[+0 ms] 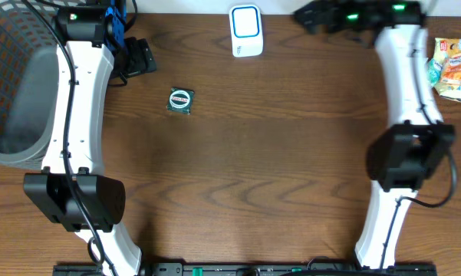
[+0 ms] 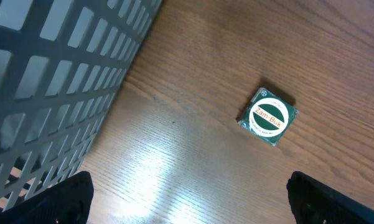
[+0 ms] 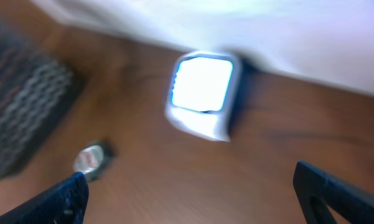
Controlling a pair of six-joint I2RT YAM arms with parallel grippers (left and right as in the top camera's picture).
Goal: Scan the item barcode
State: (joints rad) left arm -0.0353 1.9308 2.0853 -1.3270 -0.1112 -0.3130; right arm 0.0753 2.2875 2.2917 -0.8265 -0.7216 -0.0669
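Note:
The item is a small green square box with a round "Zam-Buk" label [image 1: 181, 100], lying flat on the wooden table [image 1: 276, 153]. In the left wrist view the box [image 2: 269, 116] sits ahead and to the right of my left gripper [image 2: 190, 205], which is open and empty. The white barcode scanner with a blue-rimmed window [image 1: 246, 31] stands at the table's back edge. My left gripper [image 1: 140, 58] hovers up and to the left of the box. My right gripper [image 1: 305, 15] is open to the right of the scanner; its blurred view shows the scanner [image 3: 202, 93] and the box [image 3: 90, 158].
A grey mesh basket [image 1: 11, 84] takes up the far left, close beside the left arm, and shows as a lattice wall [image 2: 50, 74] in the left wrist view. Colourful snack packets [image 1: 454, 69] lie at the right edge. Both arm bases stand at the front of the table.

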